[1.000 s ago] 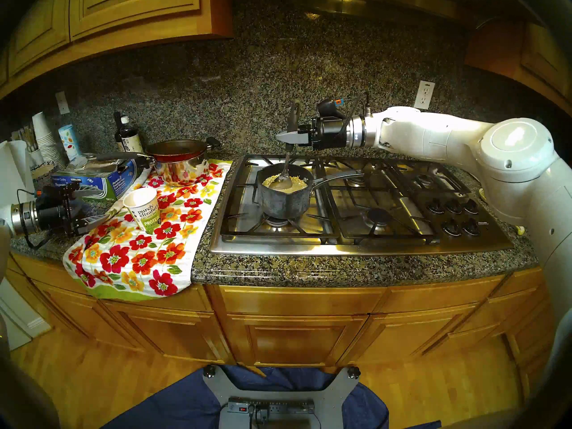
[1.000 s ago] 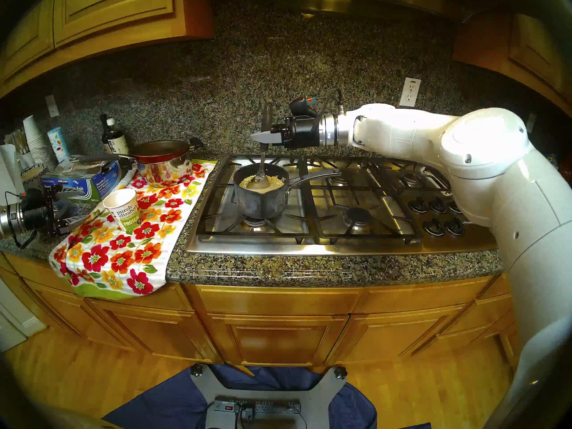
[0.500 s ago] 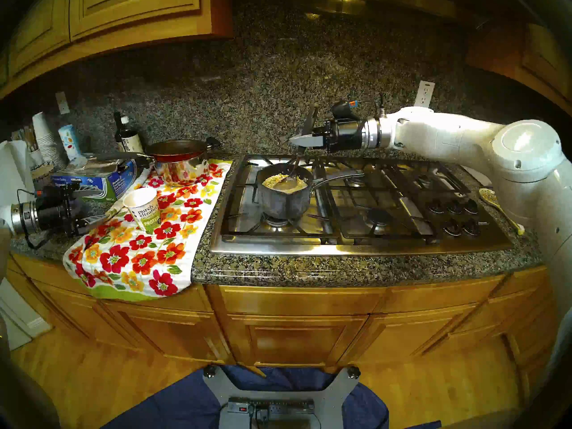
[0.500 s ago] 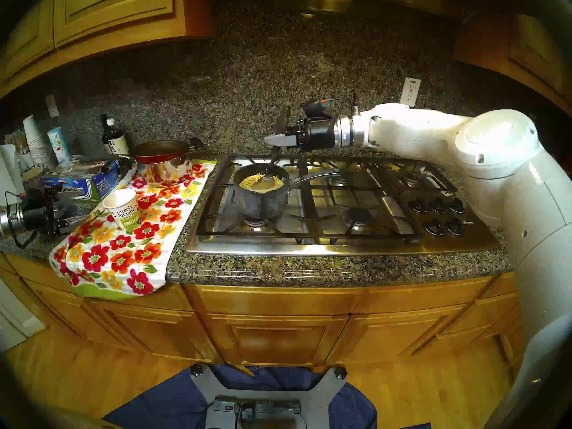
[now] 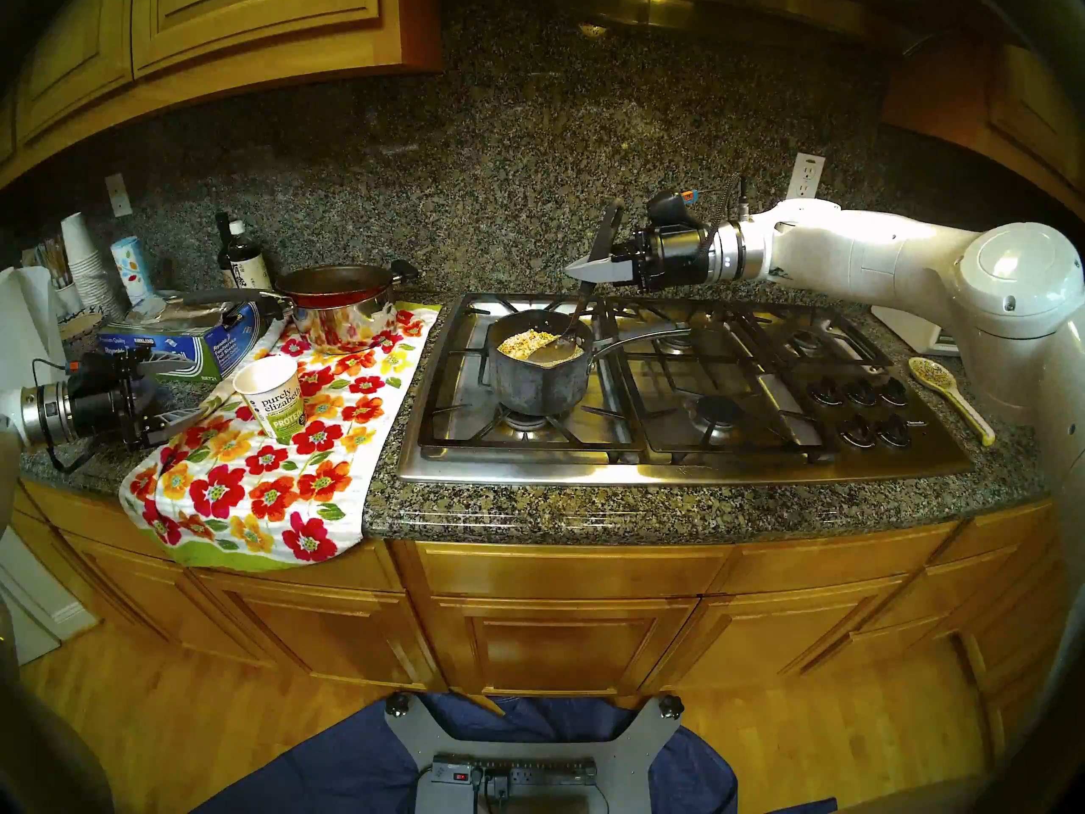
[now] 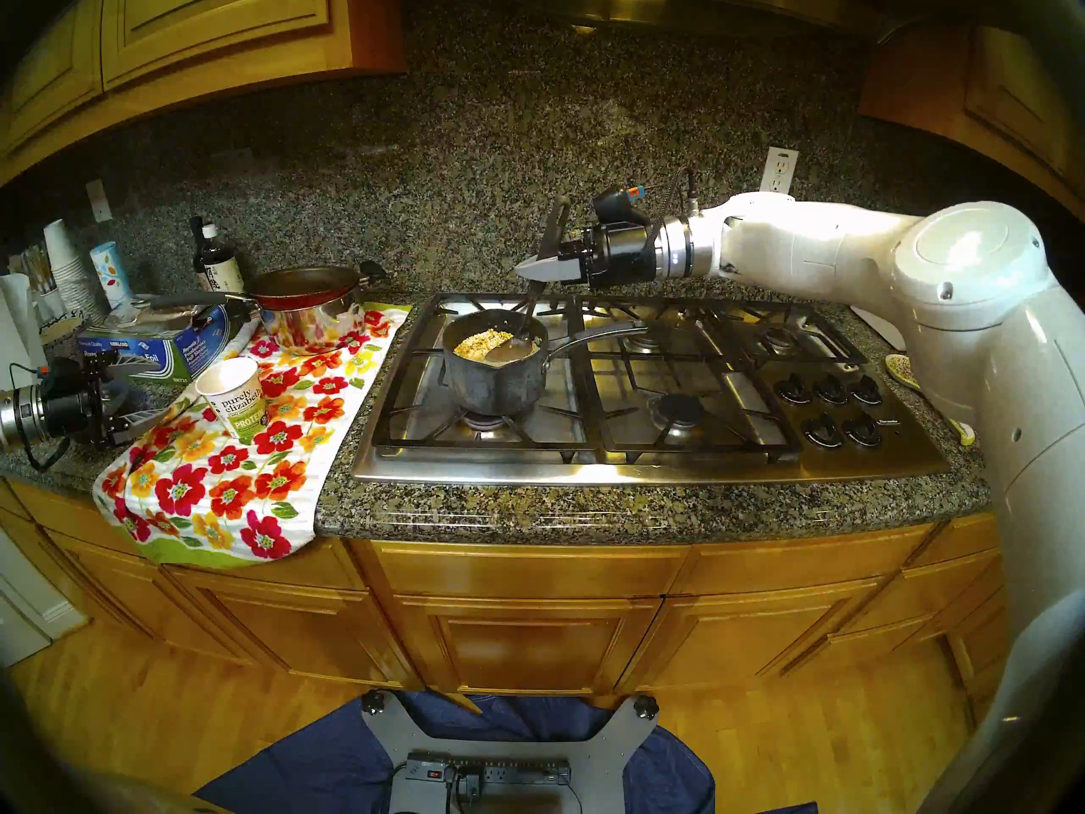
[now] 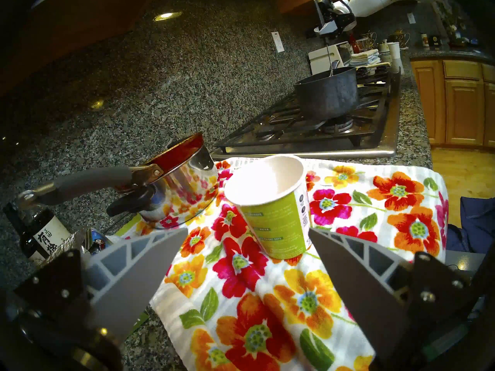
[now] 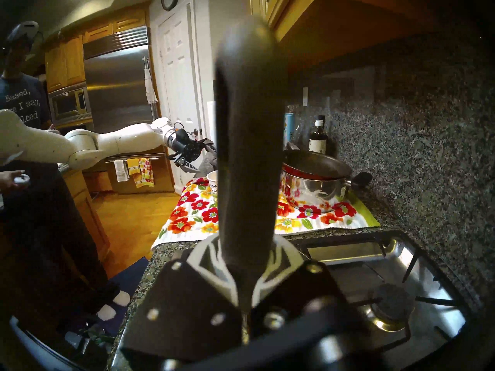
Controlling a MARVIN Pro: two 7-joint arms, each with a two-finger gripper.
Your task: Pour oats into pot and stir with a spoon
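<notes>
Closest in, the left gripper (image 5: 176, 393) just hangs over the counter edge at the far left with its fingers spread wide and nothing between them, pointing at the white paper cup (image 5: 271, 397), which stands upright on the floral towel (image 5: 264, 472) a little way off from the fingertips, not touching. In the left wrist view the cup (image 7: 270, 204) sits right between the two grey fingers (image 7: 150, 268) but beyond them, and it looks empty inside. Further back on the front-left burner of the stove (image 5: 675, 454) is the pot (image 5: 537, 369), silver handle sticking out to the right, with the oats (image 5: 524, 343) heaped toward the left side of it. The spoon (image 5: 578, 313) leans up and to the right out of the pot, bowl down in there next to the oats. Above and behind the pot, the right gripper (image 5: 587, 269) is clamped tight on the spoon's black handle, pointing left, with the slotted tip poking up past the fingers. Off to the right lies a cream speckled spoon (image 5: 945, 393) on the counter.
</notes>
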